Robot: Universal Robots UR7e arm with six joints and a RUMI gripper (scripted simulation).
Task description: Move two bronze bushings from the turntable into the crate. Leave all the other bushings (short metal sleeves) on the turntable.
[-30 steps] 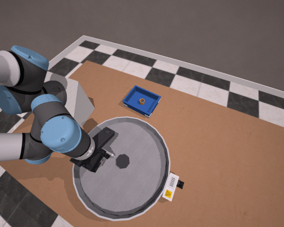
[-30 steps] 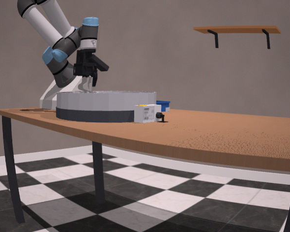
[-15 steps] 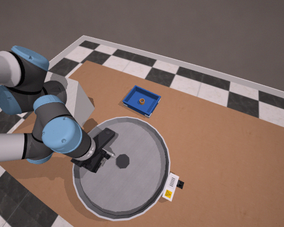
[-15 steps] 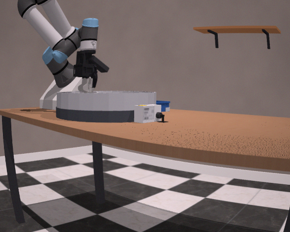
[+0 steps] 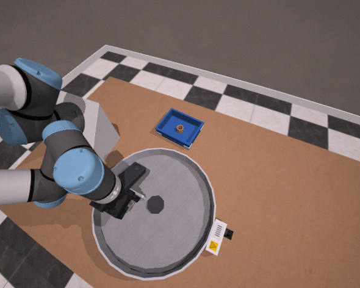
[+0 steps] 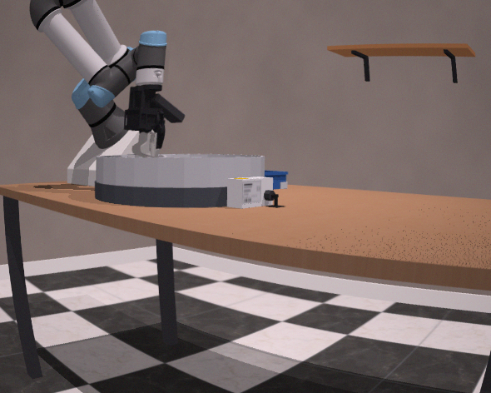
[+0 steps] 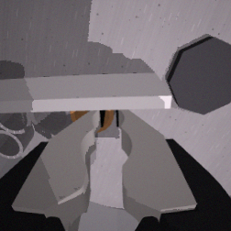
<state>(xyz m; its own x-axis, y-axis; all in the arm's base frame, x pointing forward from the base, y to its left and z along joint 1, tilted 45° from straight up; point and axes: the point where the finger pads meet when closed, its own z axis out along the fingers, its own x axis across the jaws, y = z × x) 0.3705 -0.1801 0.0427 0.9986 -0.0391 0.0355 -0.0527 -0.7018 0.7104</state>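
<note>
A: What did the wrist view show, from the left?
B: First, two pale bushings (image 7: 21, 147), then at least one dark bushing (image 7: 52, 124). Next came one bronze bushing (image 7: 79, 115) on the turntable (image 5: 215, 201) (image 6: 180, 172) (image 7: 137, 27), partly behind the left finger.
A: And the gripper (image 5: 137, 201) (image 6: 152, 153) (image 7: 110, 107)?
B: It was narrow, with nothing held. The bronze one lay at the tips, a little to their left. Its axis seemed upright, but I could not be sure. There was one arm only, so no choice of nearer arm.
A: Farther right?
B: One dark hub (image 5: 155, 204) (image 7: 202, 75). In the top view, the one crate (image 5: 188, 129) (image 6: 277, 179) was right of the gripper and far, with one bronze piece (image 5: 180, 131) inside.
A: So one remained to move?
B: Yes, I judged so. The fingers needed to open and straddle it. The full bushing count I could not tell.
</note>
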